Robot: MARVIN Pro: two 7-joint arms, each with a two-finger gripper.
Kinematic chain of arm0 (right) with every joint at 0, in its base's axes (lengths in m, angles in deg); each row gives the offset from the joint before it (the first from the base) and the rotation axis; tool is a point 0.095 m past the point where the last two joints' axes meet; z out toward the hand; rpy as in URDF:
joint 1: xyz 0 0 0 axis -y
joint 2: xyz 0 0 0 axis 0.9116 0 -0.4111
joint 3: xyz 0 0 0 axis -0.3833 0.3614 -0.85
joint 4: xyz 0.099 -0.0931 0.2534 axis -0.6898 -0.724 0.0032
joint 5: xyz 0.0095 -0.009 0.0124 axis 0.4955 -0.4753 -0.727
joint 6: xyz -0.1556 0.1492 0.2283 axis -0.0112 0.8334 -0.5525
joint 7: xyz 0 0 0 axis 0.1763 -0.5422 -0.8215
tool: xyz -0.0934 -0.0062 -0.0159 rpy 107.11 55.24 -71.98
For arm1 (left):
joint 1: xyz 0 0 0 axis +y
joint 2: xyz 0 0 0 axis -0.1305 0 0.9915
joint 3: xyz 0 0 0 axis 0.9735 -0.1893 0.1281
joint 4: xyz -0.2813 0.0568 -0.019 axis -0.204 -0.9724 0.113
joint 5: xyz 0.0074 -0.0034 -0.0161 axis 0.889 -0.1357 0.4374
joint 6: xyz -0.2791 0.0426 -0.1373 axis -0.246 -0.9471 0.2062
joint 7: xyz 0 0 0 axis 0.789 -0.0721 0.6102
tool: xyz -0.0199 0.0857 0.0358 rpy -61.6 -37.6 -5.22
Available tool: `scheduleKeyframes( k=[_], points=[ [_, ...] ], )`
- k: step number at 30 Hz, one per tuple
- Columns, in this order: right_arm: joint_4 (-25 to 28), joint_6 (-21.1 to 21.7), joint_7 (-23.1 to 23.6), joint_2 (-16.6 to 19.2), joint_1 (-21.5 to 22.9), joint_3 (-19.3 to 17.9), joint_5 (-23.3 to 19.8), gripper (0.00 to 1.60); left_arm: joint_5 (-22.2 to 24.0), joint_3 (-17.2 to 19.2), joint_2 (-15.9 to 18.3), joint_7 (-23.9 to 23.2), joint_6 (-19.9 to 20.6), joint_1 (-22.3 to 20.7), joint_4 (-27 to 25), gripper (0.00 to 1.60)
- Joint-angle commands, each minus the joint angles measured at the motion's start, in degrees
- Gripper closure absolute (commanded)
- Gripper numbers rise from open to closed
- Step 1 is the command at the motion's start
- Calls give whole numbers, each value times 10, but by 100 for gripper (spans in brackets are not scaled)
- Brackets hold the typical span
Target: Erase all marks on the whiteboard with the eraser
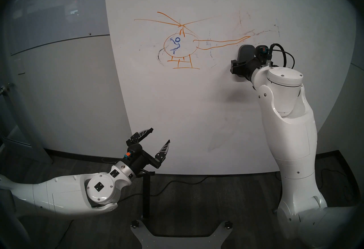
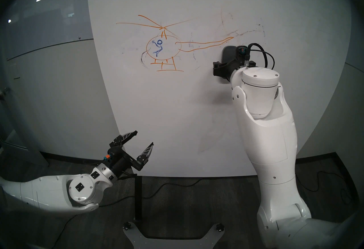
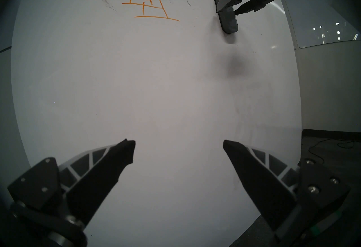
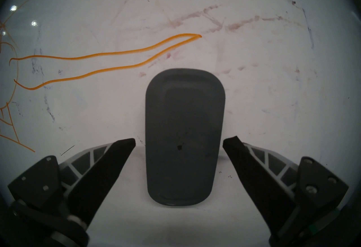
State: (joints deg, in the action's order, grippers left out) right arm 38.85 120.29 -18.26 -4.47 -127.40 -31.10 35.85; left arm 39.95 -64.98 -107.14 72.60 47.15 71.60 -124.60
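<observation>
1. The right gripper [image 4: 178, 141] stands spread wide, one finger on each side of the eraser [image 4: 185, 135] with a clear gap only on the left, so it grasps nothing. I judge it is lined up this way so the fingers can close on the long sides of the pad.
2. The eraser stays flat and upright on the whiteboard [image 1: 177, 104] by itself, just below the tail tip of the orange helicopter [image 1: 183, 45]. Probably it clings there like a magnet.
3. Faint reddish smudges [image 4: 234, 24] lie above the eraser, and black scribbles [image 1: 160, 58] are beside the helicopter cabin, where the blue stick figure [image 1: 175, 45] sits. No stroke is wiped yet, as I judge.
4. The left gripper [image 1: 160, 138] is also spread and empty, low before a bare part of the board, well apart from the marks; it seems parked out of the way.
</observation>
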Motion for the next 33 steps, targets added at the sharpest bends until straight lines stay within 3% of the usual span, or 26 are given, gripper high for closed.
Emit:
scheduleKeyframes(
  k=[1, 19, 20, 22, 33],
  points=[
    [2, -9, 5, 3, 13, -5, 0, 0, 0, 5, 0, 0, -3, -5, -5, 0],
    [-3, -12, 16, 3, 13, -8, 4, 0, 1, 4, 1, 0, -3, -5, -5, 0],
    [-3, -13, 16, 3, 13, -8, 5, 13, 1, 4, 1, 0, -3, -5, -5, 0],
    [-2, -14, 17, 2, 12, -8, 6, 160, 1, 4, 1, 0, -3, -5, -5, 0],
    [1, -21, 20, 0, 7, -8, 12, 160, 1, 4, 1, 0, -3, -6, -5, 0]
  ],
)
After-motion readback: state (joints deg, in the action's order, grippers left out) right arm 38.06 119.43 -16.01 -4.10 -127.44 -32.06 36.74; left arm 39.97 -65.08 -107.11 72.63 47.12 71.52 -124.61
